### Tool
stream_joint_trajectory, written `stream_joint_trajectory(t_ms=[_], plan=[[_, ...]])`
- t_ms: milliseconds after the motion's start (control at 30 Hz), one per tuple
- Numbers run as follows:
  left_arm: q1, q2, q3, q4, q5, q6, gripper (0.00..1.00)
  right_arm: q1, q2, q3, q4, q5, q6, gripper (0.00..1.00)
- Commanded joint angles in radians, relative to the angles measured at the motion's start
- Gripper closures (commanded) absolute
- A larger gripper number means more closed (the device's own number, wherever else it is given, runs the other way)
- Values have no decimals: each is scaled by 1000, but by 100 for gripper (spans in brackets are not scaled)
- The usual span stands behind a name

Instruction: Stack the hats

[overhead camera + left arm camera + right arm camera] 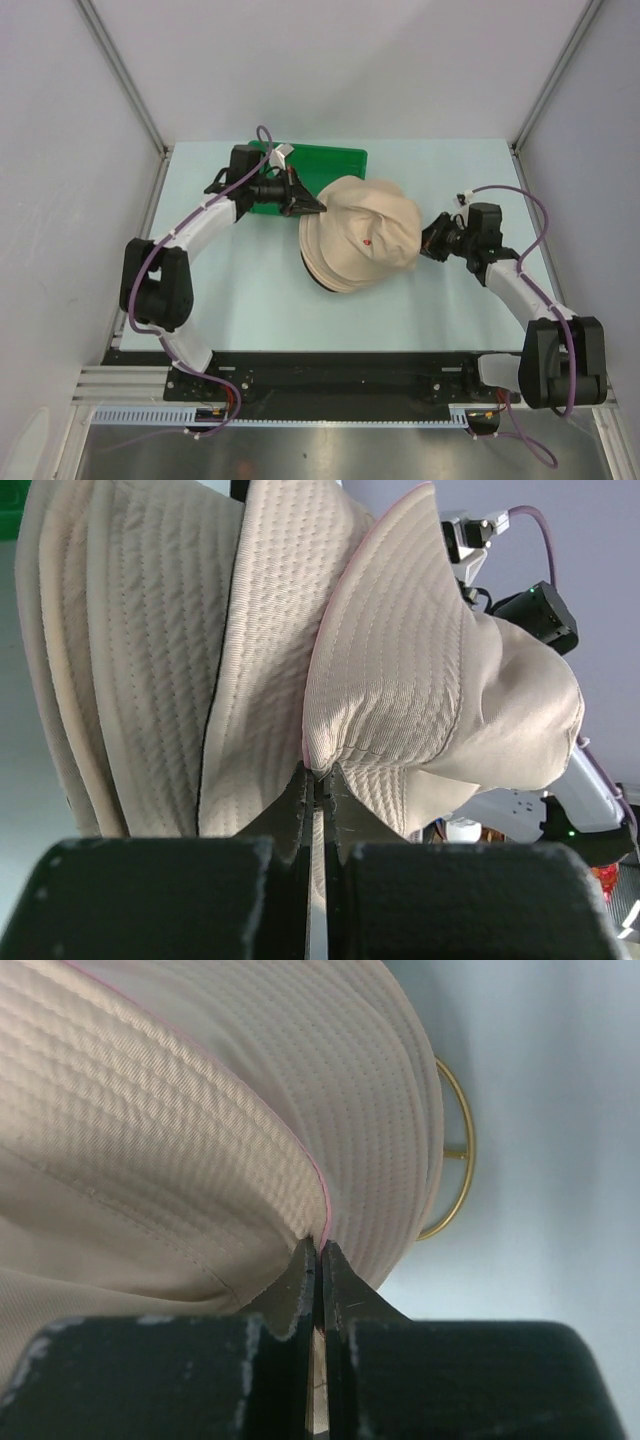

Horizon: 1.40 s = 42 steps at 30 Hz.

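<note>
Both left pincer (pixel 318 776) and right pincer (pixel 318 1246) clench the top hat (pixel 372 215), red mark (pixel 367 242) unreadable.

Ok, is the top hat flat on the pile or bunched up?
Bunched up. The top hat has a creased, dented crown, and the left tool and right tool each pinch its brim on opposite sides.

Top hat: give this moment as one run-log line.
left claw: shut on top hat | right claw: shut on top hat | top hat: over hat stack
</note>
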Motion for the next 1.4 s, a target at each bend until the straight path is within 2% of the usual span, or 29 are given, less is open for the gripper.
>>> stream_joint_trajectory(t_ms=[0,267,500,933,1200,1367], plan=[[26,56,35,-118,-147,111,100,41,79,-40,-31,155,-32,100],[77,79,67,-264,-357,223,100,55,66,-31,-58,239,-34,100],[85,124,64,-358,-463,319,100,63,-25,18,-122,265,-60,100],[85,144,-40,-323,-518,362,100,63,-115,136,-184,307,-40,98],[83,148,-46,-286,-553,375,100,74,10,46,-190,344,-109,100],[85,173,-5,-316,-584,389,100,86,29,-2,-201,402,-74,100]])
